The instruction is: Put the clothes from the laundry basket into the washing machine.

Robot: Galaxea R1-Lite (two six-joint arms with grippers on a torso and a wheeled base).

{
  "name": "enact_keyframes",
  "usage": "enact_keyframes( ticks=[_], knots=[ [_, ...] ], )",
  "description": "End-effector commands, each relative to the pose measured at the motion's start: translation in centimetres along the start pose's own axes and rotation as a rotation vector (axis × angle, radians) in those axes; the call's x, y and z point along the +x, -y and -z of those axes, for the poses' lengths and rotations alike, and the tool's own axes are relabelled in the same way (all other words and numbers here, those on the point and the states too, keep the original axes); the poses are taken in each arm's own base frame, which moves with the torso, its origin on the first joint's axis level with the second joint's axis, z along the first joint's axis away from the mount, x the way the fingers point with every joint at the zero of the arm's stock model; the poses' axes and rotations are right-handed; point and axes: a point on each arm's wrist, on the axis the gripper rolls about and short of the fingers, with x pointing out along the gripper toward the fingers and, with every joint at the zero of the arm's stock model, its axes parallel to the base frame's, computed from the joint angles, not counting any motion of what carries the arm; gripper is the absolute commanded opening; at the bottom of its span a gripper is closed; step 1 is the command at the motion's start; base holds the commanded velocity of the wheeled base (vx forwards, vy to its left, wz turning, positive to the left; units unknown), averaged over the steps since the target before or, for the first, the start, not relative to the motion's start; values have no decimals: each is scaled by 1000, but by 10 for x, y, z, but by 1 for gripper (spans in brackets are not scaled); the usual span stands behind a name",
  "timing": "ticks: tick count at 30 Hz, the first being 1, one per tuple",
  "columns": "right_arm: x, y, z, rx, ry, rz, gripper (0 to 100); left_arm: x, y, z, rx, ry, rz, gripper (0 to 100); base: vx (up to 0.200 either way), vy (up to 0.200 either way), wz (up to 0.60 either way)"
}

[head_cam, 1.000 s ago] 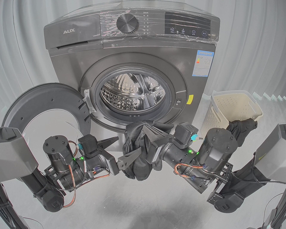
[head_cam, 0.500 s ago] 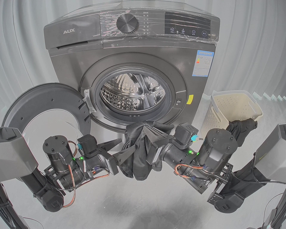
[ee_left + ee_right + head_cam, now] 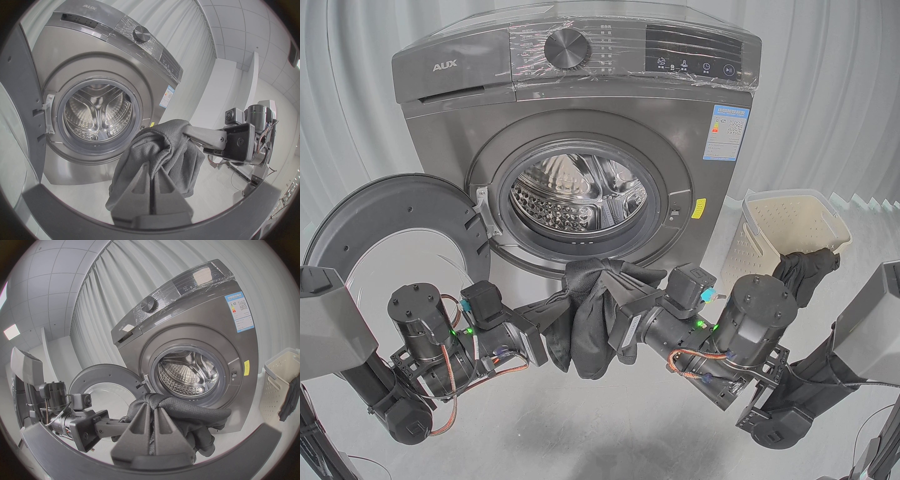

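The left claw (image 3: 151,172) and the right claw (image 3: 152,411) both squeeze tight on one black cloth (image 3: 590,331). It hangs in the air between them, just in front of the washing machine (image 3: 575,119), below its round hole. The door (image 3: 394,212) is wide open. Another dark cloth (image 3: 806,269) hangs over the edge of the laundry basket (image 3: 794,222) beside the machine.

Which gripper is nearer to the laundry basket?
Right. The right gripper holds the dark garment to the left of the laundry basket; the left gripper grips the same garment even farther left.
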Motion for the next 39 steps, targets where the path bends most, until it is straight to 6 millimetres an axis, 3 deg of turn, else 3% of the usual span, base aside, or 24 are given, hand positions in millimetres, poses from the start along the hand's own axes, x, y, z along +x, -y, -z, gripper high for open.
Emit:
enact_keyframes(
  ticks=[1, 5, 6, 14, 23, 31, 39],
  knots=[
    [-4, 3, 11, -6, -45, -1, 0, -11, 6, -14, 13, 43, 4, 0, 0, 0, 0],
    [-7, 4, 18, -8, -73, -21, 0, -25, 12, -23, 15, 69, 7, 0, 0, 0, 0],
    [-6, 5, 19, -9, -70, -21, 100, -26, 12, -27, 10, 84, 9, 0, 0, 0, 0],
    [-23, 15, 42, -36, -189, -6, 100, -22, 3, -52, 25, 191, -13, 0, 0, 0, 0],
    [-24, 25, 59, -68, -253, 23, 100, -24, 6, -61, 35, 226, -6, 0, 0, 0, 0],
    [-20, 36, 65, -74, -266, 61, 100, -24, 4, -61, 35, 223, -11, 0, 0, 0, 0],
    [-14, 65, 57, -83, -238, 144, 100, -24, 4, -61, 36, 226, -10, 0, 0, 0, 0]
  ],
)
